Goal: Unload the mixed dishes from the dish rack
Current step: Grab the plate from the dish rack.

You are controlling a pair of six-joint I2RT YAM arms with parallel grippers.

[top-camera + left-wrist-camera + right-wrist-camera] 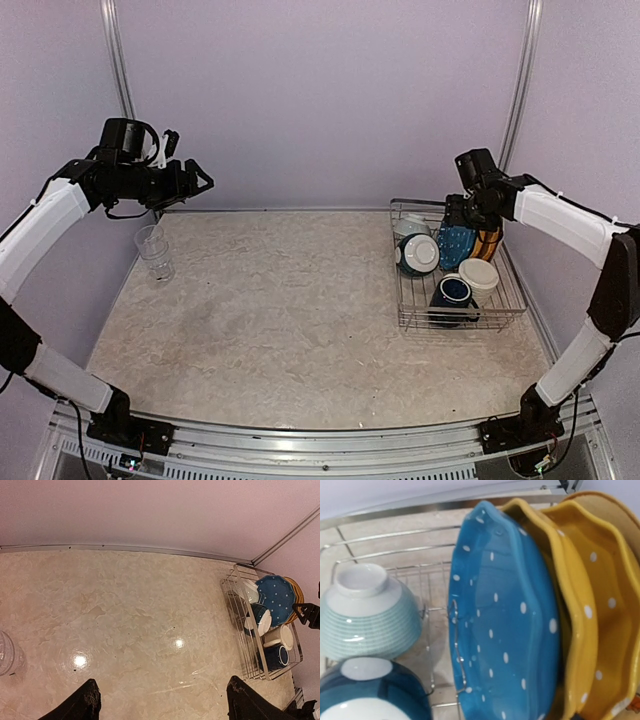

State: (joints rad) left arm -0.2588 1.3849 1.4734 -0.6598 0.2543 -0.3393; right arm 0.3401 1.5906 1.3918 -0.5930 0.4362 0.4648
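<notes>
One dish looks unloaded so far: the tumbler (153,250) stands on the table (280,300) at the far left, well apart from the rack (460,322) at the right. Everything else sits in the rack. The blue plate (505,620) and yellow plates (580,605) stand on edge between the dividers, with a teal bowl (417,254) and an upturned ribbed bowl (367,612) beside them. A dark mug (453,293) and cream mug (479,273) sit nearer the front. By my reading the job is barely begun. The left gripper (205,180) hangs high near the tumbler's corner, fingers (80,705) spread wide and empty. The right gripper (462,215) hovers at the plates; I cannot tell the state of its fingers. The tumbler is clear, smooth glass. The plates are glossy glazed ware with wavy rims and white dots. The rack is thin silver wire, and the table is mottled like stone, with glare spots.
</notes>
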